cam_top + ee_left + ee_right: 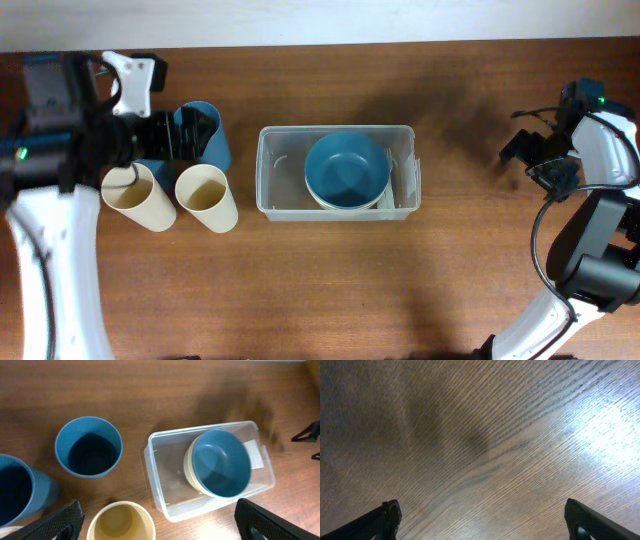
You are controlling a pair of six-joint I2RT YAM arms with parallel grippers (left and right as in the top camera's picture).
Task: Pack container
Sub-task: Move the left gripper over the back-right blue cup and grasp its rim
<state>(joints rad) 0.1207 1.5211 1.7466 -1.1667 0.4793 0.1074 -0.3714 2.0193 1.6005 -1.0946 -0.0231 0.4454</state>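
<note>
Packing looks partly done. The container point(278, 172) sits mid-counter point(330, 290), and inside it a blue bowl point(347, 170) is nested on a cream bowl point(187, 467), toward the right end. Four cups stand outside, just left of the container: two blue cups point(88, 446) at the back and two cream cups point(207, 197) in front, all upright.

My read is that a cup is the next item, and the left arm is the one placed for it. The left jaws hang over the cup cluster, above the blue pair in the overhead view. They are spread wide, gripping nothing, and I can't see them touching anything.

The next move calls for dropping onto one cup's rim, closing, lifting clear of its neighbours and swinging right. The bare strip at the container's left end looks tight, so the cup may have to go into the bowl instead.

The right jaws are also wide apart and empty, over bare wood well off to the container's right
</note>
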